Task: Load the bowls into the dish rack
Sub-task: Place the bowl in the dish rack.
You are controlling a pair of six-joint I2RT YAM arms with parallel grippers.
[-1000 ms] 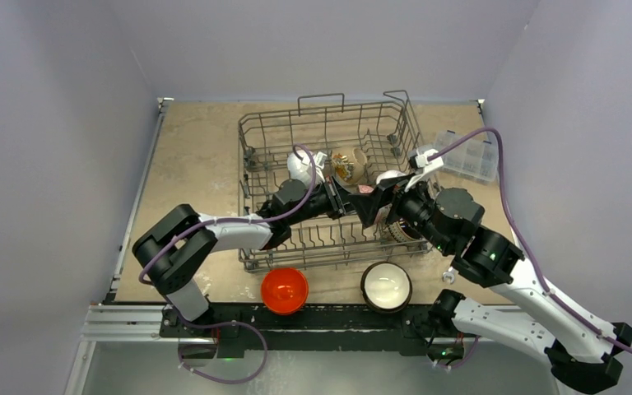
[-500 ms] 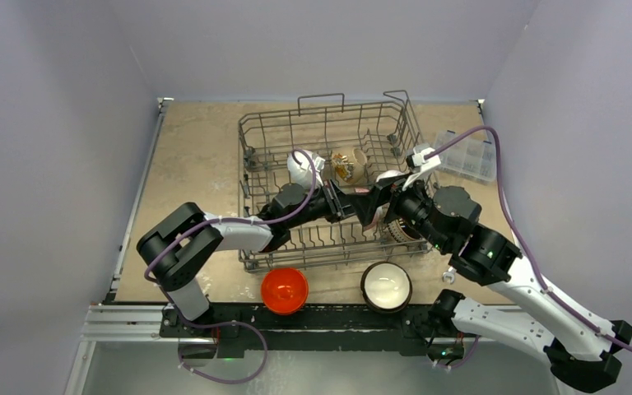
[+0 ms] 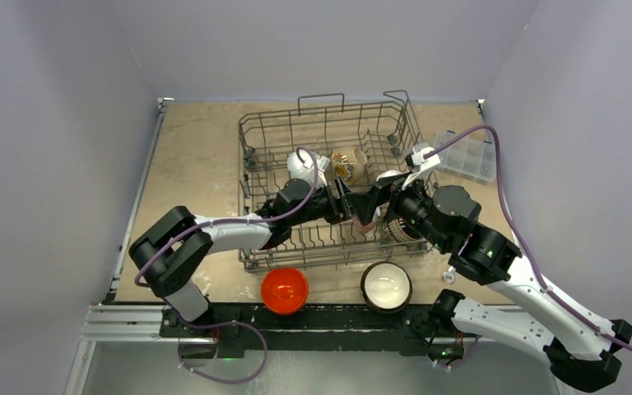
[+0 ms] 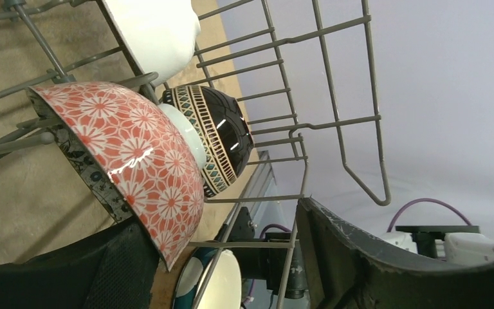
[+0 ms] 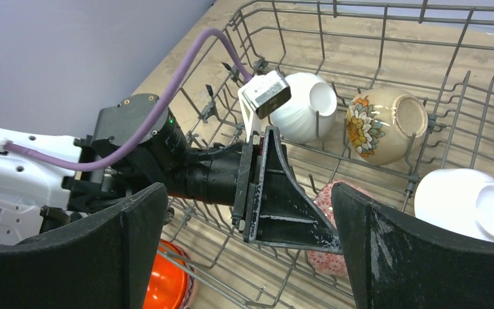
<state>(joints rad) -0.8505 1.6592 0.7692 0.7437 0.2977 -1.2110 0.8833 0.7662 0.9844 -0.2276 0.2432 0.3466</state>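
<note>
The red flower-patterned ceramic bowl (image 4: 135, 161) is seen tilted on the tines, mid-frame, inside the dark-grey wire dish rack (image 3: 321, 118). The left gripper (image 4: 222, 232) is spread beside it, and the right gripper (image 5: 249, 192) is spread and empty. The bowl is judged rigid, glazed, slippery and breakable, best pinched across its rim.

Dish rack (image 3: 329, 136): dark-grey wire. Left wrist view: floral bowl (image 4: 128, 161) at left, red with white flowers; banded bowl (image 4: 222, 129) at centre, black with cream geometric bands; white bowl (image 4: 157, 29) at top, plain. Top view, bottom edge: orange-red bowl (image 3: 285, 290), plain; dark bowl (image 3: 386, 285), cream inside.
</note>
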